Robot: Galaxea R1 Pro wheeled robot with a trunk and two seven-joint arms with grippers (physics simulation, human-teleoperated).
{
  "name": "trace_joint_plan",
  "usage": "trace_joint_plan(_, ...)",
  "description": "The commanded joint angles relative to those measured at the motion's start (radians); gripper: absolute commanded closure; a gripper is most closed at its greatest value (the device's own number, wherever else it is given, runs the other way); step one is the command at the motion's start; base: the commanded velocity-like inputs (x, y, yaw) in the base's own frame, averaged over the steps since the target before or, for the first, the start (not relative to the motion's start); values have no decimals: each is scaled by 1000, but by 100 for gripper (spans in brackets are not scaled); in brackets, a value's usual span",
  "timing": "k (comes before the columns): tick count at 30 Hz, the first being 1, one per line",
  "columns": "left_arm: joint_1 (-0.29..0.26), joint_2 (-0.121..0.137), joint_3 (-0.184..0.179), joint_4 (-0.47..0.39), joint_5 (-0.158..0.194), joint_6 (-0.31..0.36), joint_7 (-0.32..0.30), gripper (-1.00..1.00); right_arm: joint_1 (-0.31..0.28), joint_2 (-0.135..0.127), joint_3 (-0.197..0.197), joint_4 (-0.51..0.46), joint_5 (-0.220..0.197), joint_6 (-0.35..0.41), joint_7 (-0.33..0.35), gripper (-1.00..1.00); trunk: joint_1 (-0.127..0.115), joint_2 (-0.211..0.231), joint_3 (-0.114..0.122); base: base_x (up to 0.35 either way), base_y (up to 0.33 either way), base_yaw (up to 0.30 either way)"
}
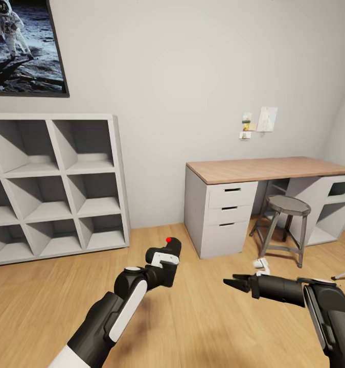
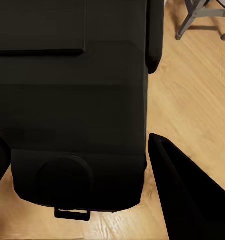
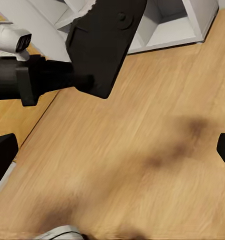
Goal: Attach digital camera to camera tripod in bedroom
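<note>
Left gripper (image 1: 168, 255): clenched on the digital camera (image 1: 168, 251) — its red dot faced up, held above the wood floor (image 1: 192, 317).
Right gripper (image 1: 232, 282): jaws apart, holding nothing, low over the floor.
Beyond: a white desk (image 1: 228, 204) with a wood top, a grey stool (image 1: 287, 217) under it — an open shelf unit (image 1: 54, 184) against the wall.

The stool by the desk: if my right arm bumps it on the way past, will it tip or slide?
The stool looks tall and narrow with thin splayed legs, so a high bump could probably tip it. On the smooth wood floor a low nudge would likelier slide it.
</note>
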Motion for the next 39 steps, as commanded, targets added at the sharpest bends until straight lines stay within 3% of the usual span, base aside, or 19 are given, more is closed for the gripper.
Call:
trace_joint_plan(1, -1, 0, 1, -2, 20, 2, 39, 100, -1, 0, 20, 1, 11, 6, 9, -100, -4, 7, 2, 0, 0, 0)
trace_joint_plan(6, -1, 1, 3, -3, 22, 2, 84, 100, -1, -2, 50, 8, 15, 1, 6, -100, -23, 42, 18, 0, 0, 0)
trace_joint_plan(13, -1, 1, 5, -2, 23, 2, 94, 100, -1, -6, 53, 3, 11, 0, 7, -100, -50, 91, 40, 0, 0, 0)
trace_joint_plan(20, -1, 6, 6, 14, 21, -22, 129, 100, -1, -7, 79, -2, -13, 10, 11, -100, -77, 140, 62, 0, 0, 0)
trace_joint_plan(21, -1, 6, 8, 26, 22, -33, 156, 100, -1, -6, 90, -3, -15, 11, 11, -100, -81, 147, 65, 0, 0, 0)
trace_joint_plan(22, -1, 6, 9, 58, 22, -49, 234, 100, -1, -6, 112, -3, -18, 12, 11, -100, -85, 154, 68, 0, 0, 0)
trace_joint_plan(26, -1, 3, 8, 89, 23, -76, 343, 100, 0, -6, 144, -3, -20, 13, 11, -100, -100, 182, 80, 0, 0, 0)
trace_joint_plan(30, -1, 2, 7, 95, 21, -120, 377, 100, 0, -6, 188, -3, -21, 22, 12, -100, -115, 210, 93, 0, 0, 0)
trace_joint_plan(32, -1, 3, 8, 99, 21, -176, 431, 100, 0, -5, 240, -4, -21, 36, 13, -100, -123, 224, 99, 0, 0, 0)
trace_joint_plan(39, -1, 3, 7, 101, 23, -206, 492, 100, 0, -5, 262, -4, -21, 41, 13, -100, -150, 273, 121, 0, 0, 0)
